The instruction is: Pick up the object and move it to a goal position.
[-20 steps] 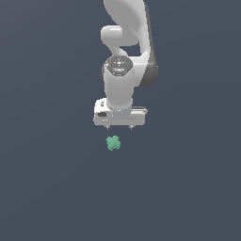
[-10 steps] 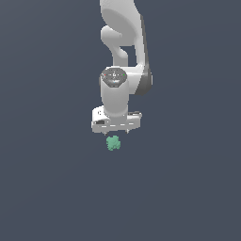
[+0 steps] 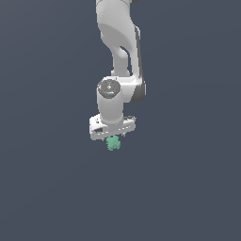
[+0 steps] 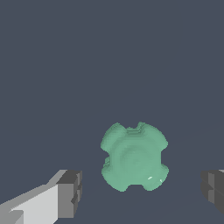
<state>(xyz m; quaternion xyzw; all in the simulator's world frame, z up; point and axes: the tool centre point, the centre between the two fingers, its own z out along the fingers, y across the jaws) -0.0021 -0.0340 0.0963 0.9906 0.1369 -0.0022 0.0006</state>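
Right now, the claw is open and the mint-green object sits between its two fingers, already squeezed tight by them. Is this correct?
Not quite. The claw is open and the mint-green object sits between its fingers, but they are not squeezing it: the wrist view shows clear gaps on both sides.

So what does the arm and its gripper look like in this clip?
The arm is glossy white with rounded, bulbous links and dark seams at the joints. A grey circular cap sits on the wrist. The gripper has a wide, flat white body; in the wrist view its fingers are white bars ending in blocky dark grey pads. No cables show.
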